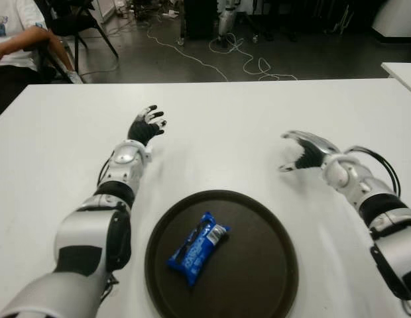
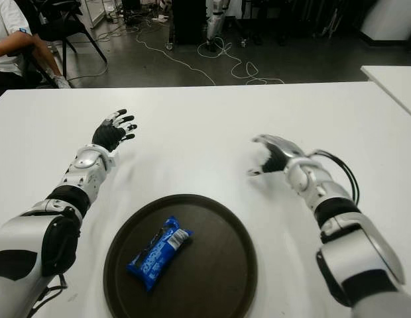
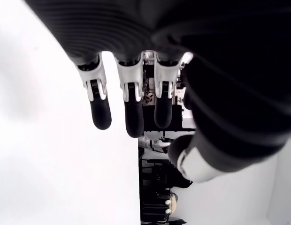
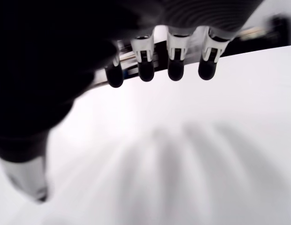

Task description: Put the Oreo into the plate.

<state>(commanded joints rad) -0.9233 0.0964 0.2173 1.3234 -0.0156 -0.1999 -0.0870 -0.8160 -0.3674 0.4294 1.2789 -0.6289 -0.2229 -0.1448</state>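
Oreo (image 1: 198,248) pack lying flat inside dark plate (image 1: 258,291), near centre of white counter (image 1: 219,126). Left hand (image 1: 146,126) far left of plate, fingers spread, empty. Right hand (image 1: 305,151) far right of plate, fingers loosely apart, empty.

Oreo (image 1: 197,248) pack: glossy blue plastic wrapper, crinkled. Plate (image 1: 258,278) dark brown, smooth, matt; bench (image 1: 219,139) smooth matt white. Left hand (image 1: 145,126) black rubbery fingers, glossy silver-white plastic arm shells.

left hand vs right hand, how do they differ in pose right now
The left hand reaches farther across the table, fingers spread and pointing away from the robot; the right hand sits nearer, fingers arched and pointing inward. The left hand shows left of the plate, the right hand to its right. Both are open and empty; the Oreo lies in the plate.
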